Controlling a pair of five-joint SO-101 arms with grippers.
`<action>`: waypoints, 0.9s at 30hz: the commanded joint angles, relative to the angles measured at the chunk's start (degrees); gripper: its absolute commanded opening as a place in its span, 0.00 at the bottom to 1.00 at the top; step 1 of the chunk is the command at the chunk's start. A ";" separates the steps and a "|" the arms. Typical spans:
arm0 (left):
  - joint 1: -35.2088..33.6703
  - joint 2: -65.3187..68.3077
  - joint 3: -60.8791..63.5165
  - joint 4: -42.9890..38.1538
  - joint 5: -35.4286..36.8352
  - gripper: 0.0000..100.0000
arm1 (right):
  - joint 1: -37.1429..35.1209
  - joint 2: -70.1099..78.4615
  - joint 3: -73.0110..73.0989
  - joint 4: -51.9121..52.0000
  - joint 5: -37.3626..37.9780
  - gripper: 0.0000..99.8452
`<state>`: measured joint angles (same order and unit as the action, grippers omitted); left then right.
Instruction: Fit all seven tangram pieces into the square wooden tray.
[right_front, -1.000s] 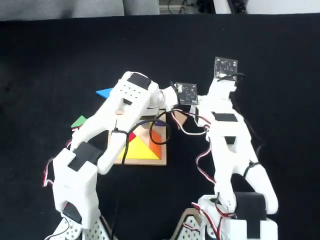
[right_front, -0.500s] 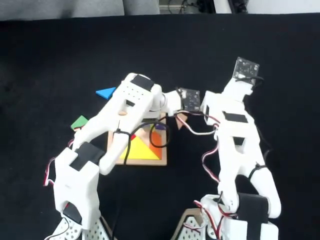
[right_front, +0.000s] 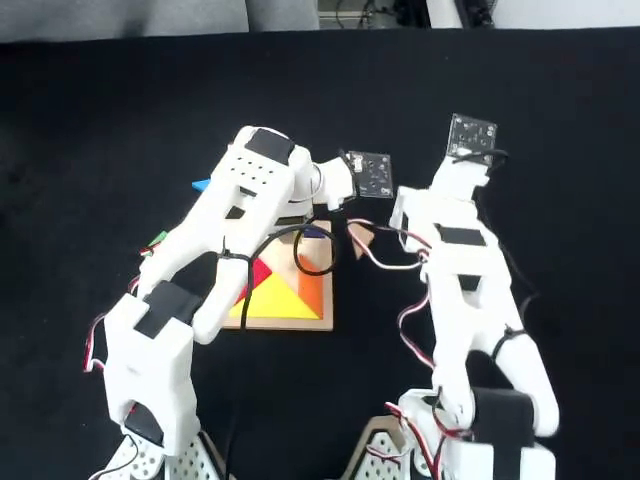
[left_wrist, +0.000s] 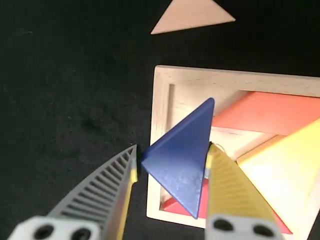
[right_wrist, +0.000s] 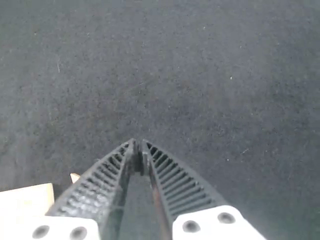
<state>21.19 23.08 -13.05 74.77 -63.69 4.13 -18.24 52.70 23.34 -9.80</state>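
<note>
Blue triangle (left_wrist: 182, 160), orange piece (left_wrist: 270, 112), yellow piece (left_wrist: 285, 170), red piece (right_front: 157, 240)

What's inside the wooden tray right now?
An orange piece, a yellow triangle and a red piece lie in the tray; one corner is bare wood. The blue triangle in the left gripper hides part of the floor.

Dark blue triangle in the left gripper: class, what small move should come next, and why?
The left gripper holds the dark blue triangle tilted, with one corner past the rim of the wooden tray. Bare wood shows beside the orange piece. So the next move is probably to nudge the triangle inward and lower it flat into that bare corner before opening.
</note>
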 joint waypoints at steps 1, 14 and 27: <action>-0.40 -0.35 -3.82 0.18 0.18 0.16 | -0.79 -7.25 2.51 -1.41 0.70 0.01; -0.22 5.80 -3.38 -2.81 0.18 0.16 | 0.62 -10.07 5.05 -4.57 -1.41 0.01; 2.24 6.42 -6.29 1.58 -5.10 0.16 | 1.76 -3.12 -1.89 0.97 -3.34 0.01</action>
<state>22.95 30.20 -15.43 75.82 -68.09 5.27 -19.38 52.70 24.22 -12.62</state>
